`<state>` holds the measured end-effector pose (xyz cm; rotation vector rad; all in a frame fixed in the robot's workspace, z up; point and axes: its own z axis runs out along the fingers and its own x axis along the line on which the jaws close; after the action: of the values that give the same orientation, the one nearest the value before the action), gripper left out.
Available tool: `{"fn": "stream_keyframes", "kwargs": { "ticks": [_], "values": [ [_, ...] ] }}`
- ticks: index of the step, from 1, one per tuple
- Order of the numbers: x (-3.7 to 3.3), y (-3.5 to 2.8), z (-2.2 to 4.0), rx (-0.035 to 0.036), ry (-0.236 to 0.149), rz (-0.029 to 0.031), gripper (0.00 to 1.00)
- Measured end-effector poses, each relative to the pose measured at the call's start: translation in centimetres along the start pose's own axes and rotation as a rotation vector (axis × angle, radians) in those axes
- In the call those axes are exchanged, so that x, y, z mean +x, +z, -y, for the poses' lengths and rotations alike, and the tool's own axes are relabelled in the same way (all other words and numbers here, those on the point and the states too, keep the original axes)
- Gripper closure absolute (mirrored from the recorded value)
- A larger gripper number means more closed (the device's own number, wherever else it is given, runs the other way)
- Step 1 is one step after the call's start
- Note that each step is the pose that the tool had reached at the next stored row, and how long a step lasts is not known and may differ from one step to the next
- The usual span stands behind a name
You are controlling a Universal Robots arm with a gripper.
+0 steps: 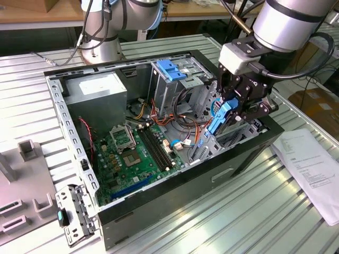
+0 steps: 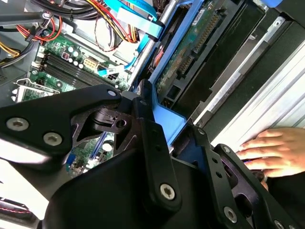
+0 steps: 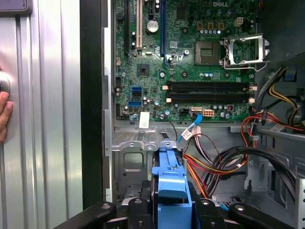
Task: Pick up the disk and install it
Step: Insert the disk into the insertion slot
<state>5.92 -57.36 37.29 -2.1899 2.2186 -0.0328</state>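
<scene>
I see the disk (image 1: pixel 219 119), blue-framed with its green circuit side showing, standing steeply tilted inside the open computer case (image 1: pixel 175 196).

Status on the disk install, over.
Gripper, jaws shut on the disk. Disk steeply tilted over the open case. Person's hand rests beside the case.

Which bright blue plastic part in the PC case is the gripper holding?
The bright blue carrier rail framing the disk, clamped in the gripper; the blue plastic latch sits apart atop the grey metal drive cage.
</scene>
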Motion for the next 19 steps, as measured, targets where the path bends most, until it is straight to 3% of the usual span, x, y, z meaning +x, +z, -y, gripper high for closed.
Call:
{"fn": "stream_keyframes", "kwargs": {
  "ticks": [5,6,12,13,19],
  "values": [
    [0.01,0.03,0.02,0.0002,0.000,0.0003,0.62],
    [0.01,0.03,0.01,0.0001,0.000,0.0004,0.55],
    [0.00,-0.10,0.01,0.0000,0.000,0.0002,0.55],
    [-0.01,-1.16,0.05,-0.0044,0.000,0.0000,0.55],
    [-0.02,-2.91,0.18,-0.0189,0.000,0.0002,0.55]
  ]
}}
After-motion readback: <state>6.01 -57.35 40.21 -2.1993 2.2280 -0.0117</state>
